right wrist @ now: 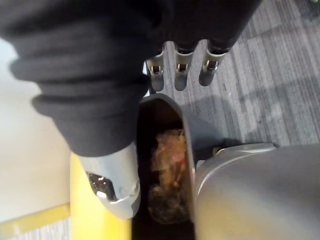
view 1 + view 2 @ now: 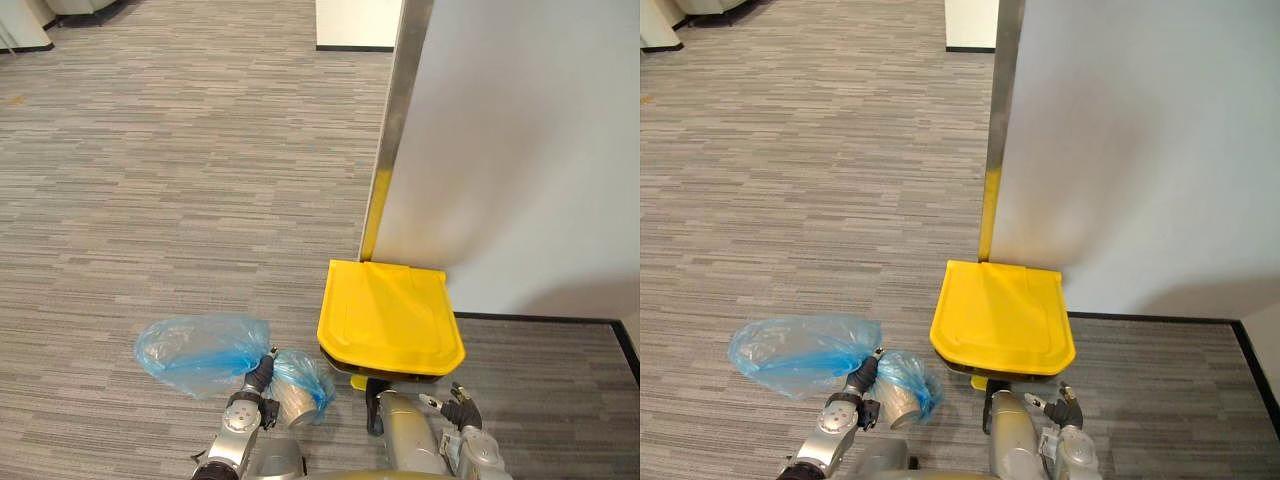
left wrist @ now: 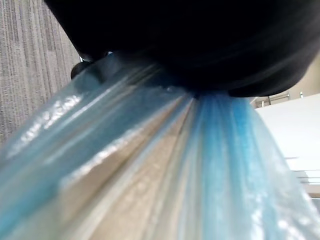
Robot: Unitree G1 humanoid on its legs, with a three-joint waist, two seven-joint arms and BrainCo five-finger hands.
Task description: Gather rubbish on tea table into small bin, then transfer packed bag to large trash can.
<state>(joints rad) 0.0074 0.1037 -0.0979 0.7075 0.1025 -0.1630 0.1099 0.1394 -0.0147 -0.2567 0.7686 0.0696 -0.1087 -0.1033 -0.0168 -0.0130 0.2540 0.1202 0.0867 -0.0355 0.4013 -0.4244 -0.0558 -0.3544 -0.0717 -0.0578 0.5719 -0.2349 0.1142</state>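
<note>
Blue bag (image 2: 200, 352), clenched at its neck by the left hand (image 2: 257, 382) at lower left, should wait until the slack-fingered right hand (image 2: 464, 412) fully lifts the yellow lid (image 2: 388, 315) at centre.

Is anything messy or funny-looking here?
Nothing looks spilled on the carpet. The one odd thing is the blue bag of rubbish. It hangs bunched in the left hand beside the yellow-lidded trash can, which is partly open, but the bag is not in yet. The right hand is open nearby.
</note>
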